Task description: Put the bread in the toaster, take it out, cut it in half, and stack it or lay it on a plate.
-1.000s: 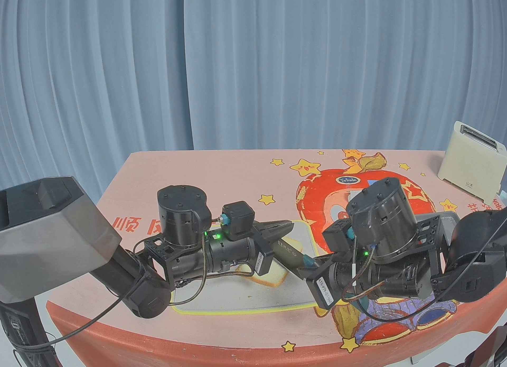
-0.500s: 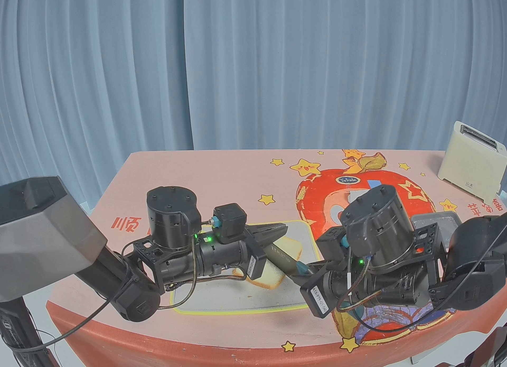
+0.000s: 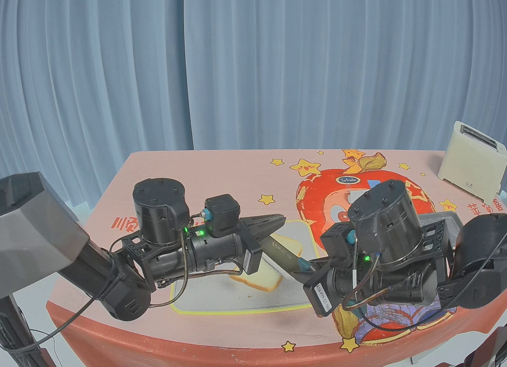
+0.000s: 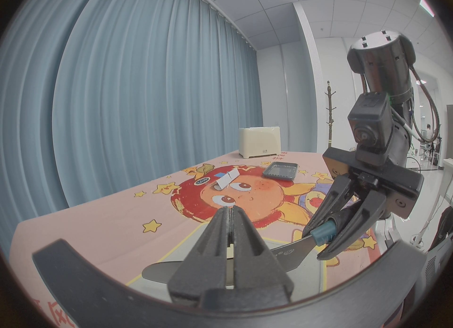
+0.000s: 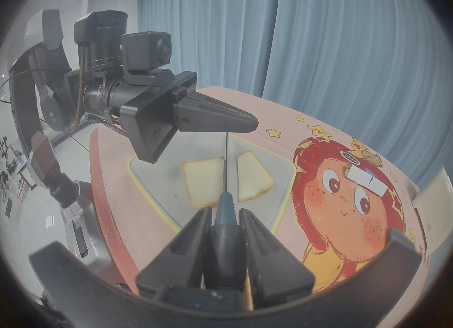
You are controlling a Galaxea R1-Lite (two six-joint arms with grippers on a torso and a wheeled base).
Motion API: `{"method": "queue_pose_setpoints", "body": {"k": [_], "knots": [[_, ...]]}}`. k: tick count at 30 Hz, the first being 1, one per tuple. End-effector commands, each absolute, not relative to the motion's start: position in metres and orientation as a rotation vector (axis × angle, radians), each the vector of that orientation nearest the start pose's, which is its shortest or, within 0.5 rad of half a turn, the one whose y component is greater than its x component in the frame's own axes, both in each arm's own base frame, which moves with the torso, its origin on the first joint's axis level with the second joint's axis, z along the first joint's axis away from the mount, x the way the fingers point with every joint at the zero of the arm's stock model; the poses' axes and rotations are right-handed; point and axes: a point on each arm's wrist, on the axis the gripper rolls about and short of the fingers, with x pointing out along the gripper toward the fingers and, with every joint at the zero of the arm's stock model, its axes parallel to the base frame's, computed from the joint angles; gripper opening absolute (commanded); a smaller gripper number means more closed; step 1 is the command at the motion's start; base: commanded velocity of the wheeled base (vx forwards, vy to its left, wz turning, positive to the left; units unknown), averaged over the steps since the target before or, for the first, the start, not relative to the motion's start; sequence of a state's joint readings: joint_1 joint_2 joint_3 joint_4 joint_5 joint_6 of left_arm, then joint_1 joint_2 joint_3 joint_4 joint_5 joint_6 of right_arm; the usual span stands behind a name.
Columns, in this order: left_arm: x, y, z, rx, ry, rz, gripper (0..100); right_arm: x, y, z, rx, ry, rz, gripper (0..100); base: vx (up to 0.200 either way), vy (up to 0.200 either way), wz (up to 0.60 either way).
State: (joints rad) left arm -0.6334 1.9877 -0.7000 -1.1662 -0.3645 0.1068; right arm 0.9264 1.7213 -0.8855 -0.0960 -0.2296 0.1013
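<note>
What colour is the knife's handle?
The knife handle is teal blue; the right wrist view shows it best.

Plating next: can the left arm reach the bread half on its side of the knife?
Probably yes: left gripper hovers near that bread half, nothing between; the knife stands beside it. Shut jaws must open.

- Over the cutting board (image 5: 155, 166): left hand (image 3: 278, 220) hangs low and bars its left side.
- The knife (image 5: 226, 156) fills the gap between the bread halves (image 5: 204, 181).
- Table (image 3: 211, 172) behind the board lies open; toaster (image 3: 472, 161) at the far right edge.
</note>
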Motion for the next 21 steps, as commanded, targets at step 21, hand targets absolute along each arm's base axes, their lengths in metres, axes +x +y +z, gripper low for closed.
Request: {"method": "queue_pose_setpoints", "body": {"k": [21], "knots": [[0.218,-0.119,0.191,0.100,-0.095,-0.812,0,0.166,0.209,0.164,-0.286,0.625,0.632,0,0.000,0.000,0.00]]}}
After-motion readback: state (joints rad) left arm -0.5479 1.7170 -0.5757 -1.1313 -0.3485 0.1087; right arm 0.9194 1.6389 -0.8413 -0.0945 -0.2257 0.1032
